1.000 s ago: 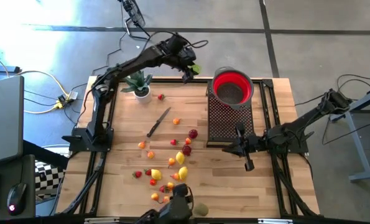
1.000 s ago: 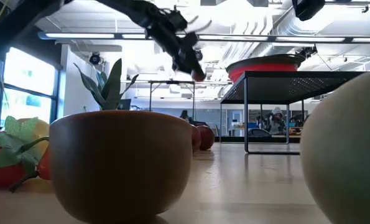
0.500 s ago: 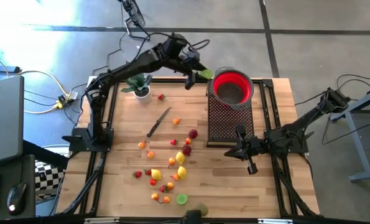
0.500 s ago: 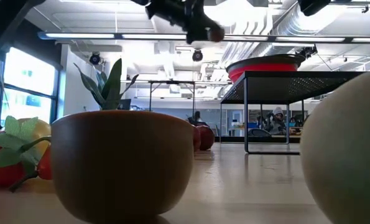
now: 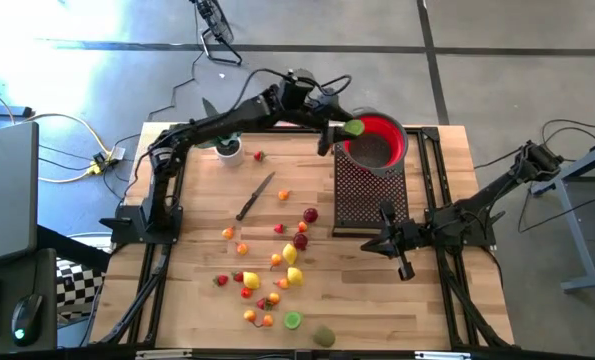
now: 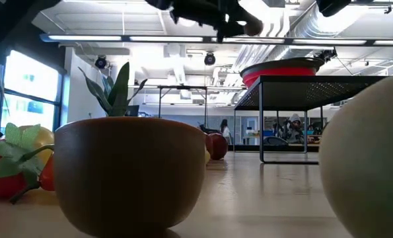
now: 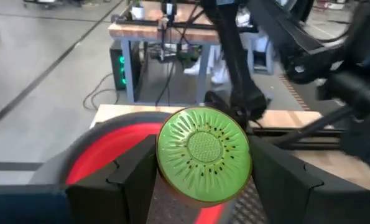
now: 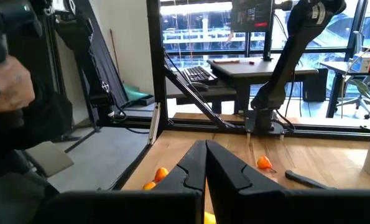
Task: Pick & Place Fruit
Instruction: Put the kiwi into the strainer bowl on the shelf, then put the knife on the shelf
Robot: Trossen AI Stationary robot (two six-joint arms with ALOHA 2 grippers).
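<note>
There I had my left pincer (image 5: 343, 131) raised well above the surface (image 5: 207, 270), out at the rim of the red bowl (image 5: 387, 135). It was clenched on a green kiwi half (image 7: 203, 154), one finger (image 7: 132, 177) against each side, with the cut face and its dark seeds turned toward my wrist. From above, the kiwi half showed as a green spot at the bowl's edge nearest my left arm. The bowl lay just beyond and beneath that pincer, on top of a black mesh stand (image 5: 369, 195).

The rest of the fruit (image 5: 277, 260) lay far back from that pincer, scattered over the wood in reds, oranges and yellows, with one green piece (image 5: 293, 320) near the front edge. A knife (image 5: 255, 196) rested among them, closer to my left arm's base. A small potted plant (image 5: 227, 148) stood beneath my outstretched left arm.

My right pincer (image 5: 402, 262) waited raised beside the mesh stand, fingers (image 8: 225, 171) pressed together on nothing. Ahead of it, a few orange fruits (image 8: 263, 163) sat on the wood.

At surface height, another kiwi half's brown skin (image 6: 130, 175) filled the foreground, with red fruit (image 6: 216, 145) behind it.
</note>
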